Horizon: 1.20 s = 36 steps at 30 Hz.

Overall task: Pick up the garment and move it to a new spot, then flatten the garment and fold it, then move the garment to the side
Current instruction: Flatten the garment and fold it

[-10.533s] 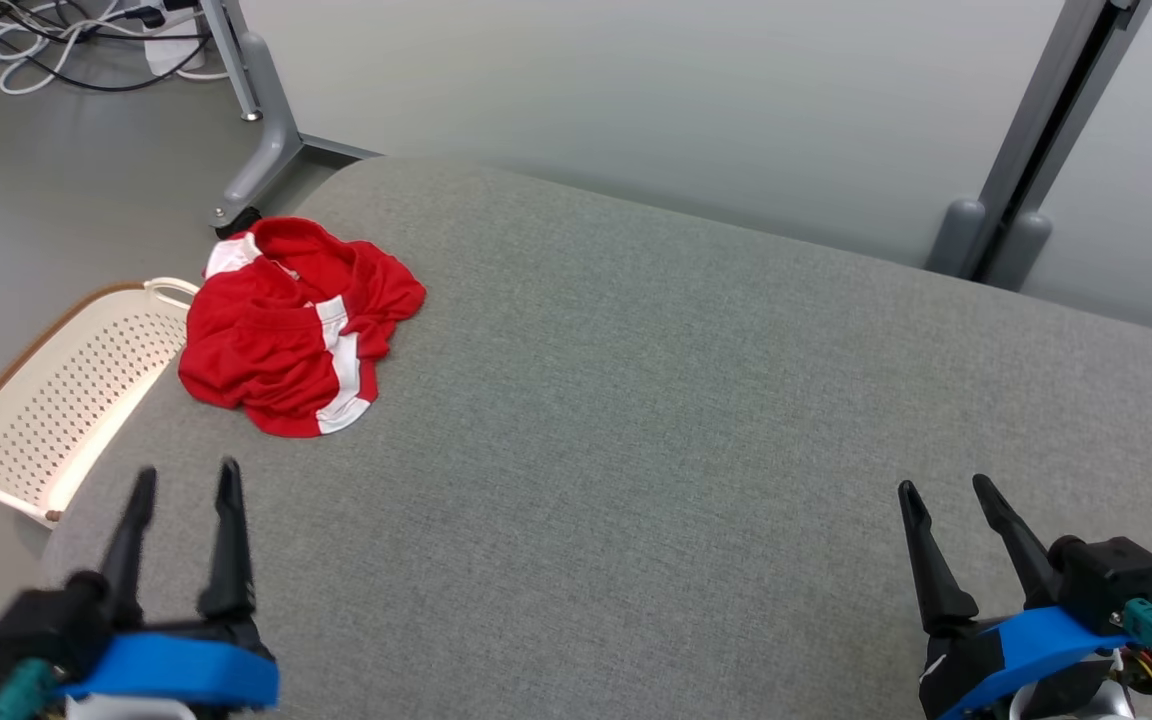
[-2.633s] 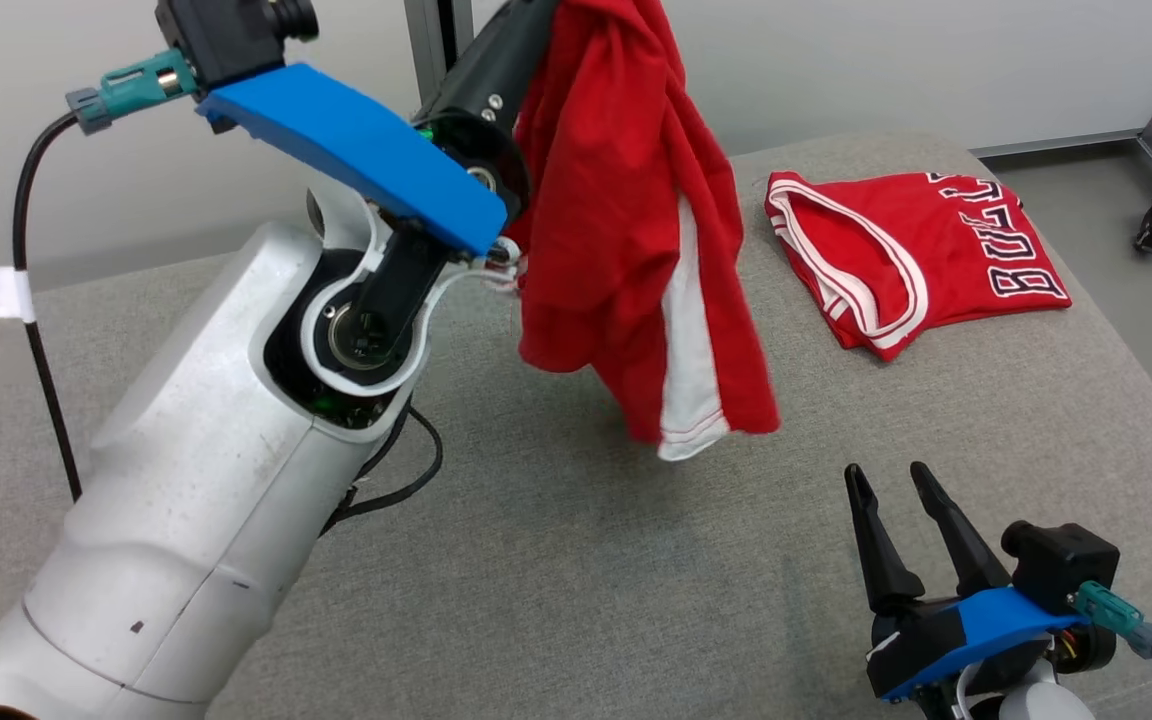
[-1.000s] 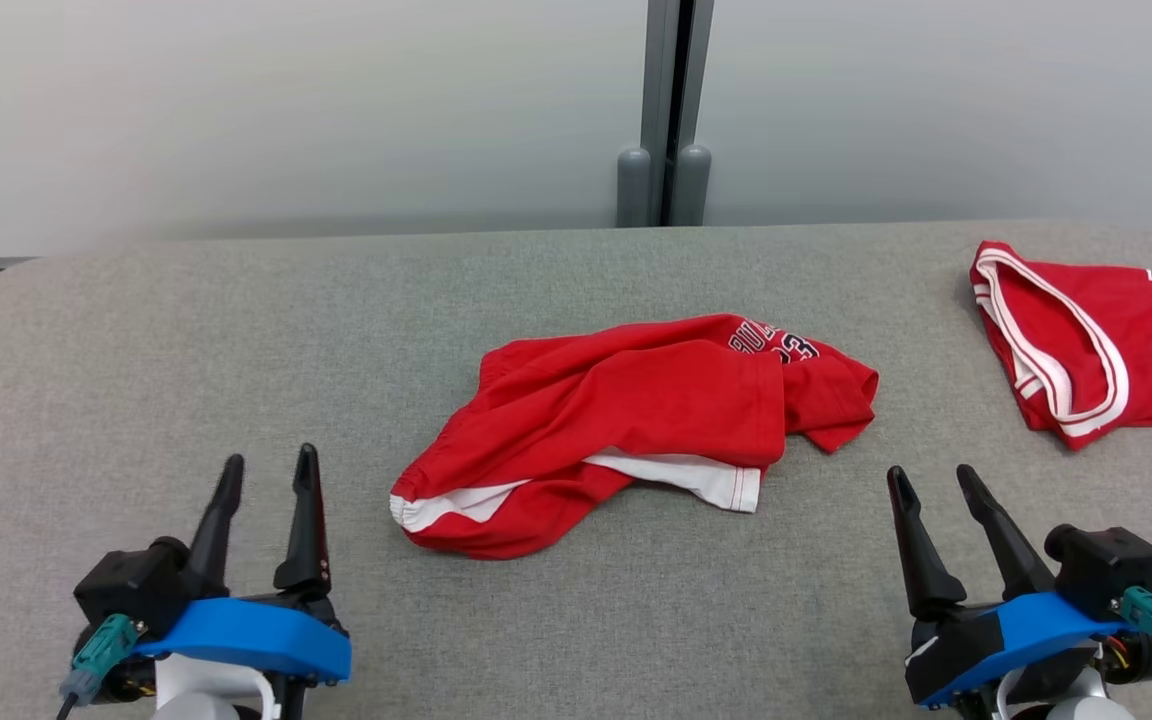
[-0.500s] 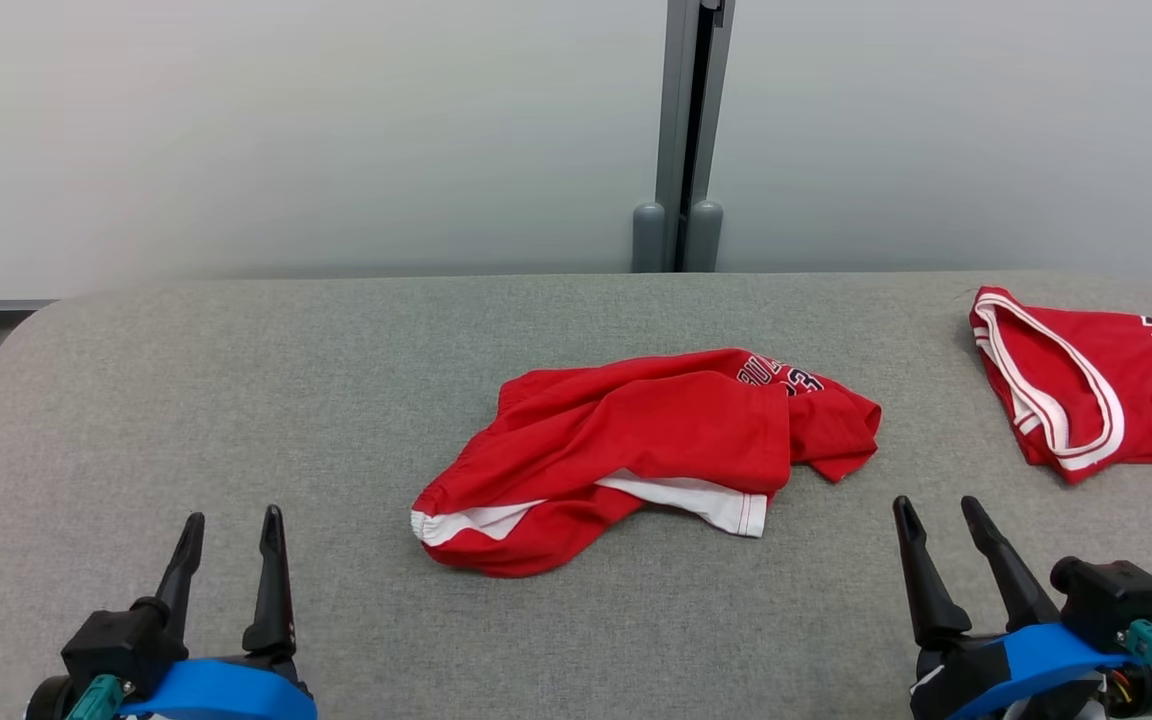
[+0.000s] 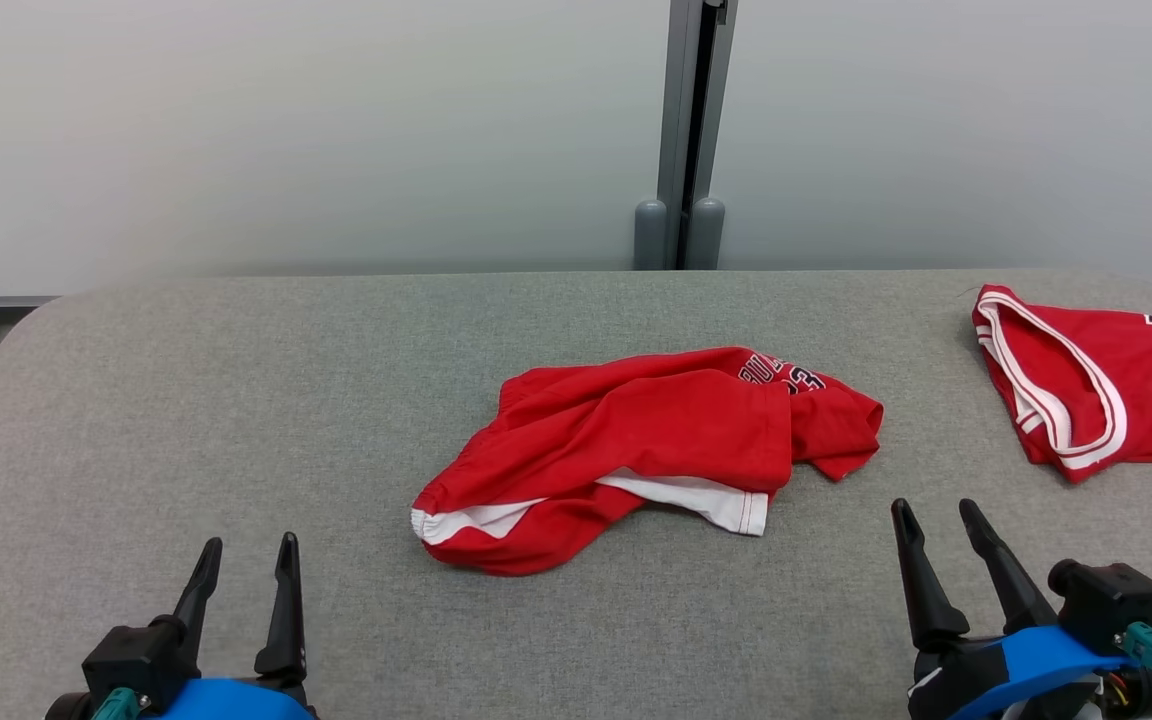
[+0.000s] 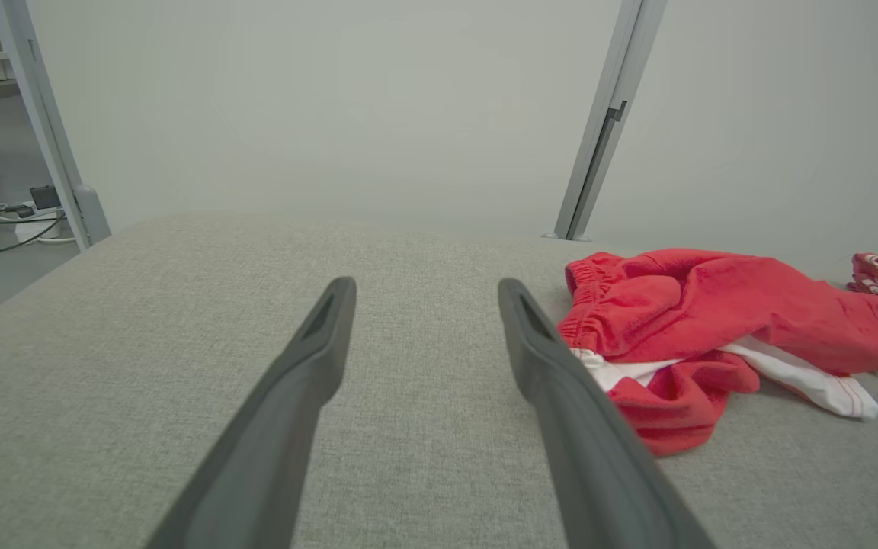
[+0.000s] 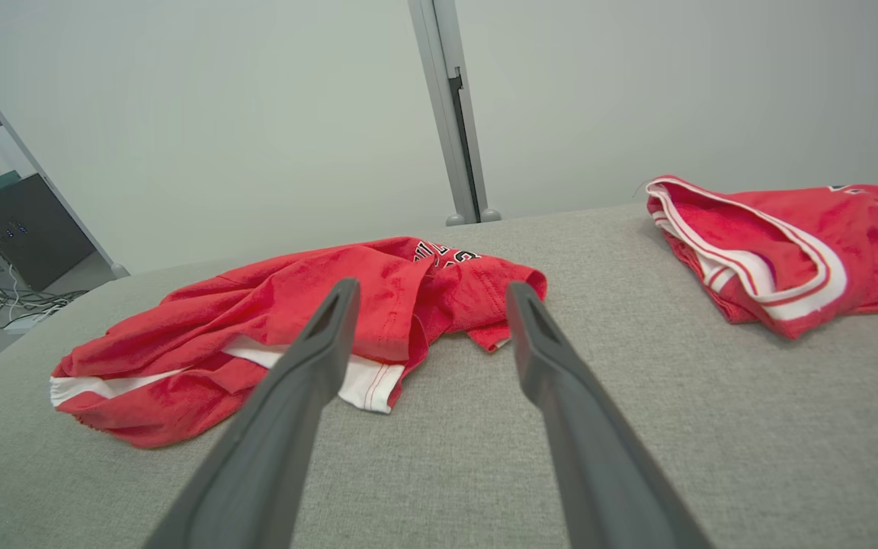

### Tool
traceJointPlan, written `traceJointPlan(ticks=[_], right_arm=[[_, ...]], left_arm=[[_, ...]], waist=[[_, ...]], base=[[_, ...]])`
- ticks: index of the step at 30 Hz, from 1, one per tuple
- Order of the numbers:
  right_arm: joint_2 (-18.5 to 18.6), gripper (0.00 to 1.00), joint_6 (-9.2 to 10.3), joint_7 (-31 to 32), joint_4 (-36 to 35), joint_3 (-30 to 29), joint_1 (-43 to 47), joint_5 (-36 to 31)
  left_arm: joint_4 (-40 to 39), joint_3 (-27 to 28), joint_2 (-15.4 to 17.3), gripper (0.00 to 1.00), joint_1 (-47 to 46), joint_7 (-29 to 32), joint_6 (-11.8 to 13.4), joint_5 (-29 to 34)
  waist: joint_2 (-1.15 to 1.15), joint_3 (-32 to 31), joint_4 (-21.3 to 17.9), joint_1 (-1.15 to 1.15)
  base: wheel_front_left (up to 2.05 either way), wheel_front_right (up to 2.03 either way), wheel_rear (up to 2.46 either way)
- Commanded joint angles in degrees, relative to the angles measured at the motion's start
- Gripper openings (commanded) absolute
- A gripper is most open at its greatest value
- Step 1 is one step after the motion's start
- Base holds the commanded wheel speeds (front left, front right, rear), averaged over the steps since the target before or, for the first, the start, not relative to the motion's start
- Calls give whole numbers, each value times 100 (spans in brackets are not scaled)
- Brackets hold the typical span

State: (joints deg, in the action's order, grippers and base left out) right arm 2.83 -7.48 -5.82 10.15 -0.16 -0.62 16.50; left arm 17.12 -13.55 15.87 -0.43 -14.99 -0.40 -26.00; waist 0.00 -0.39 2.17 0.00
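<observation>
Your shorts (image 5: pixel 636 440) lie bunched in the middle of the desk (image 5: pixel 236 400), so the move looks done. Flattening, folding and setting aside are left. Your left hand (image 5: pixel 248 545) and right hand (image 5: pixel 933 507) sit wide open, empty, by the near edge.

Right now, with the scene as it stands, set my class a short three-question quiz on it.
1. True or false: the crumpled red garment lies loose on the grey cushion, touched by neither the left tool nor the right tool.
2. Where does the folded red jersey lie? A) at the cushion's right end B) under the garment C) in the right tool
3. Fill the gap: both tools stand ____.

Key: 1 true; 2 A; 3 open.
</observation>
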Motion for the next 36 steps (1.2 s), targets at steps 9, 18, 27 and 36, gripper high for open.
traceJointPlan(ticks=[9, 18, 27, 36], right_arm=[[13, 100, -3, 116, 5, 90, -52, -78], [12, 100, -3, 558, 212, 552, -500, -58], [13, 100, -3, 941, 1212, 745, -1222, 182], [19, 100, -2, 815, 2411, 1180, -2115, 176]], left_arm=[[120, -204, -118, 100, -128, 2, -23, 93], [499, -527, -192, 100, -537, 356, -274, 94], [1327, -995, -402, 100, -1373, 674, -543, 140], [1974, -1183, -475, 100, -1924, 537, -609, 184]], waist=[[0, 73, 29, 0], [0, 278, 45, 0], [0, 629, -46, 0], [0, 977, -123, 0]], base=[[0, 0, 0], [0, 0, 0], [0, 0, 0], [0, 0, 0]])
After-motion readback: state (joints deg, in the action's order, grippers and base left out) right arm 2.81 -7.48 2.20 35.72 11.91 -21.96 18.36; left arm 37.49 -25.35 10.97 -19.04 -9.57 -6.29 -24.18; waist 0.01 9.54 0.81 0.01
